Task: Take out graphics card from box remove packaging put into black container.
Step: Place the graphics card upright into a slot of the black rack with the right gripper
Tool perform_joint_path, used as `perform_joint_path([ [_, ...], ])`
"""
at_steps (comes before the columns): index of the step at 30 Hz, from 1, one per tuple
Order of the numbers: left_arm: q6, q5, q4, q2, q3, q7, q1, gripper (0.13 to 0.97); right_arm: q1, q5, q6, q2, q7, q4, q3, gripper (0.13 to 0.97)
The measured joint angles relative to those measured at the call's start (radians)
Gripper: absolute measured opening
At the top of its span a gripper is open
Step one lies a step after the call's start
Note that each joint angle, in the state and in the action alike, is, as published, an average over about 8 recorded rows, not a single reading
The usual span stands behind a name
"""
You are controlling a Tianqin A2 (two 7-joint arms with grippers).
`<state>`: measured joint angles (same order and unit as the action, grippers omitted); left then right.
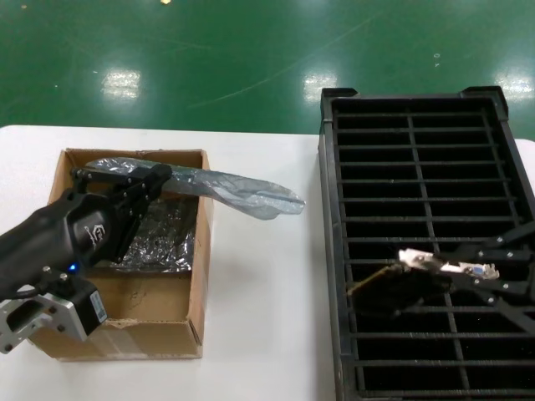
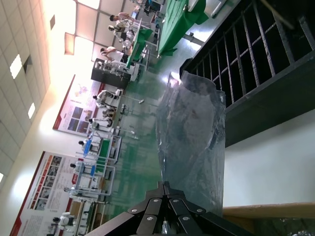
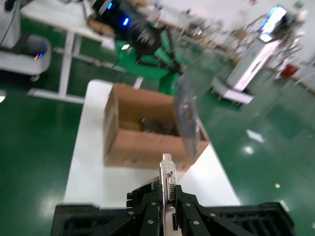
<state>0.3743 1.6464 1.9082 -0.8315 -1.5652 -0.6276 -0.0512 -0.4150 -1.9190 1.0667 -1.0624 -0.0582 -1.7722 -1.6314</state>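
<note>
A white table (image 1: 259, 276) carries the work. On its right side lies the black container (image 1: 426, 134), a long crate whose ribs split it into narrow slots in two columns. On the left side stands the brown cardboard box (image 1: 159, 313), open at the top, with more crinkly silver bags lying inside it.

The left gripper (image 1: 155, 177) is over the far part of the box, its fingers clamped on one end of the packaging (image 1: 247, 195). The translucent grey-silver bag stretches out from the gripper over the box's right wall and hangs above the bare table between box and crate; the left wrist view shows it pinched at the fingertips with its far end open.

The right gripper (image 1: 456, 269) is over the near half of the black container, fingers closed on the graphics card (image 1: 410, 284). The card's silver bracket with its blue port sits between the fingers, and the dark board points toward the crate's left column, held above the slots.
</note>
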Motion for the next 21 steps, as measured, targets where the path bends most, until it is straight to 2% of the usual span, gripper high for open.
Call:
perform_joint_path([
  [9,0.0,0.0,0.0,0.0,0.0,0.0,0.0,0.14,-0.158,0.143,0.06,0.016,-0.06,0.011,-0.148,0.171],
  [21,0.0,0.0,0.0,0.0,0.0,0.0,0.0,0.14,-0.257,0.251,0.123,0.036,-0.085,0.024,-0.239,0.171],
])
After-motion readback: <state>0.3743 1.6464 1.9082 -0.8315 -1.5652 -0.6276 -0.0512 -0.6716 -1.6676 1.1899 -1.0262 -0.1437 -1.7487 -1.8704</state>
